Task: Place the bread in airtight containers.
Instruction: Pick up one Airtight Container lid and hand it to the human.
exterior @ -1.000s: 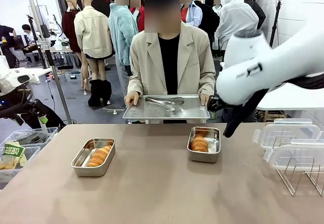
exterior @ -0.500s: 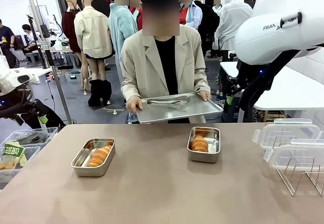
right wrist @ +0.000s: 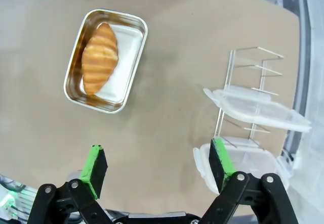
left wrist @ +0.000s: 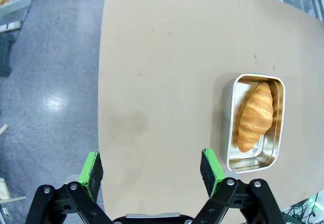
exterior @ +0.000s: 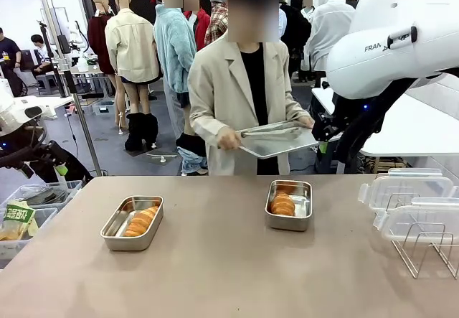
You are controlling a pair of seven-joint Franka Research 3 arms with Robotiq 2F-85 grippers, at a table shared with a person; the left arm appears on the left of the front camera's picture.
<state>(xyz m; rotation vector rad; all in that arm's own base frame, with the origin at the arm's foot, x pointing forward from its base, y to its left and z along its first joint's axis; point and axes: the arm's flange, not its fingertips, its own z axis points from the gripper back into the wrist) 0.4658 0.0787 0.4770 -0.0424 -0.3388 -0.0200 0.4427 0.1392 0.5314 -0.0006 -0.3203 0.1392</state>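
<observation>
Judging from one roll [exterior: 141, 220] lying in each steel box [exterior: 130, 245], left and right of the middle of the desk [exterior: 215, 268], filling is deemed done; with the left claw [left wrist: 152, 166] and right claw [right wrist: 159, 163] spread empty, the clear lids [exterior: 405, 189] at the right edge must be fetched.

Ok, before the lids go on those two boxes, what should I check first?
1. Left container holds the left roll: ok.
2. Right container holds the right roll: ok.
3. Rolls below the rims: cannot tell.
4. Lids free at the table's right end: ok.
5. Left claw and right claw open, empty: ok.
6. Person clear of the table, carrying the tray: ok.
</observation>
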